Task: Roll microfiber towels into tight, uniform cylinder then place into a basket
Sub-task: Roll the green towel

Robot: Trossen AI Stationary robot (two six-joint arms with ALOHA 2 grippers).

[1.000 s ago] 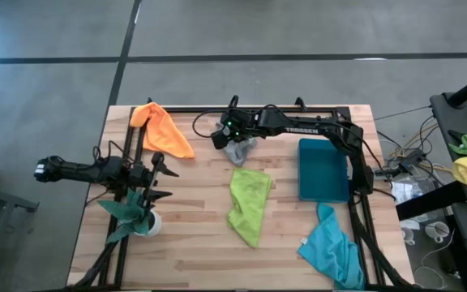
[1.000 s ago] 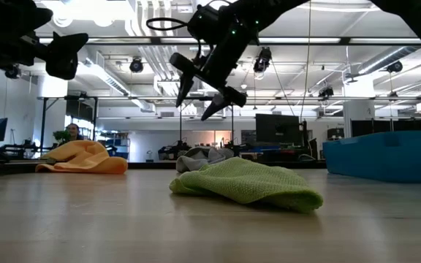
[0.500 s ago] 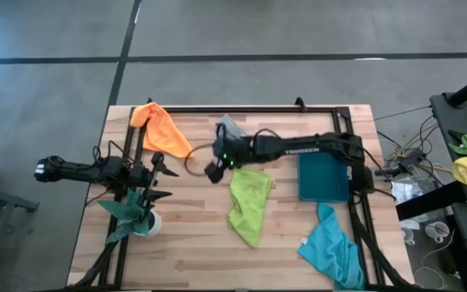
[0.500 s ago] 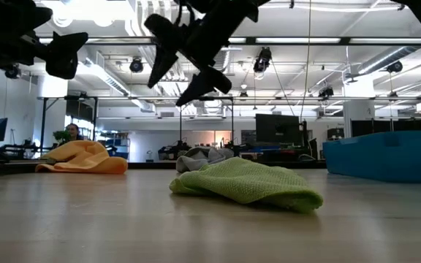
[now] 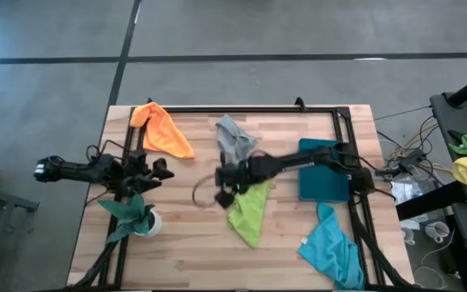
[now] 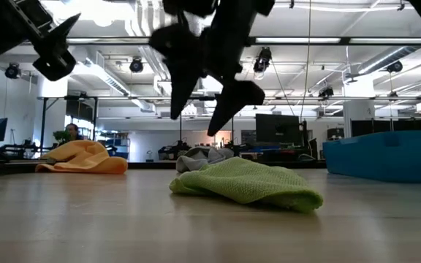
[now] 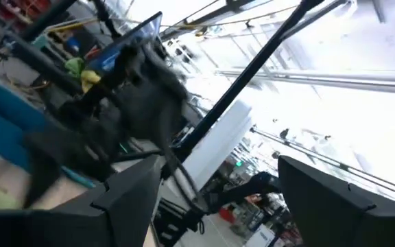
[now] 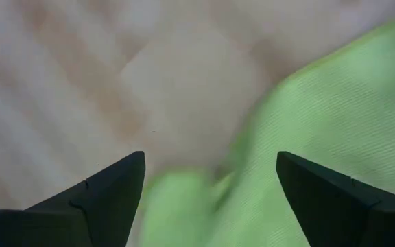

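Lime green towel is seen lying crumpled, long axis running from desk centre obliquely toward the near edge in the high view; upper end directly under the right pincer. Right pincer is held above the wooden desk with fingers spread wide and nothing gripped; in the low view the right pincer's two dark fingers hang apart, clear above the towel heap. In the right wrist view green cloth fills the space just beyond the open fingers, bare wood beside it.

Grey towel lies bunched just behind the right pincer, toward the far edge. Orange towel is spread near the far left corner, long axis slanting, closer to the left pincer. Turquoise towel is draped at the near right corner, well apart from both pincers. Basket sits on the right, long axis front to back, partly covered by the right arm.

Left pincer is held raised at the left side, fingers apart, empty, beside a potted plant. Basket wall height is shown only by the low and left wrist views; turquoise towel only by the high view.
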